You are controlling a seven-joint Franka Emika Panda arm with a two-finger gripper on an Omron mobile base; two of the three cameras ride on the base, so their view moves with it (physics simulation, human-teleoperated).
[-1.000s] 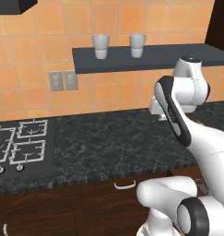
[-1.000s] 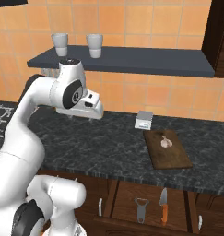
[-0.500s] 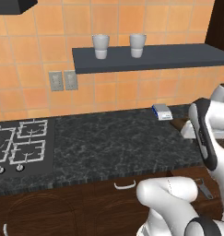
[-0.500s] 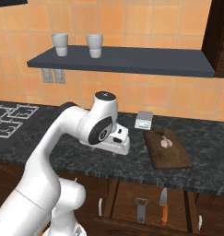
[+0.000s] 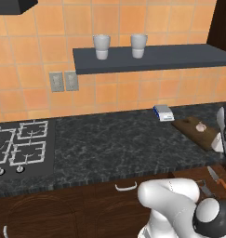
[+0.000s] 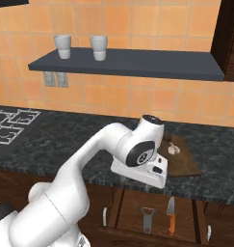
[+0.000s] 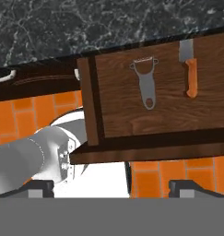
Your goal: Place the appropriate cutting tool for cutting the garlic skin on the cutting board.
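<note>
- The gripper (image 7: 111, 186) hangs above the open brown wooden drawer (image 7: 113, 120), its tips set wide apart, holding nothing.
- In the drawer, the orange-handled knife (image 7: 190, 70) lies beside an all-grey metal peeler (image 7: 146, 85).
- Farther off on the black speckled table (image 6: 65, 140), the pale garlic bulb (image 6: 173, 148) sits on the dark brown cutting board (image 6: 186, 161).

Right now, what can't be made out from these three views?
- Knife: hand view, the counter's edge covers the blade's tip.
- Cutting board: right base view, the arm covers its left part.
- Garlic: too small for detail.
</note>
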